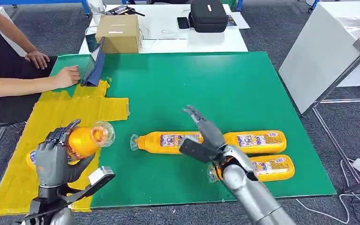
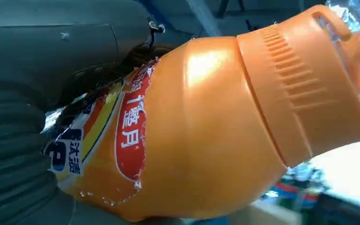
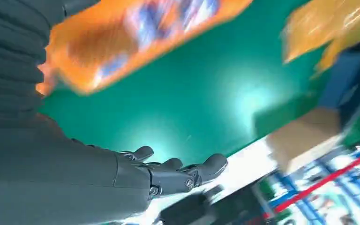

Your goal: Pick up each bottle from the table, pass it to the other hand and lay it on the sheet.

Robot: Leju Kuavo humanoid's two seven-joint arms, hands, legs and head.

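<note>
Gripping a raised bottle, left hand; right hand empty, fingers apart.

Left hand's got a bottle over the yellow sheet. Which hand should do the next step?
Left. The left hand already grips the bottle above the yellow sheet, so it likely just lays it down. The right hand hovers empty.
</note>
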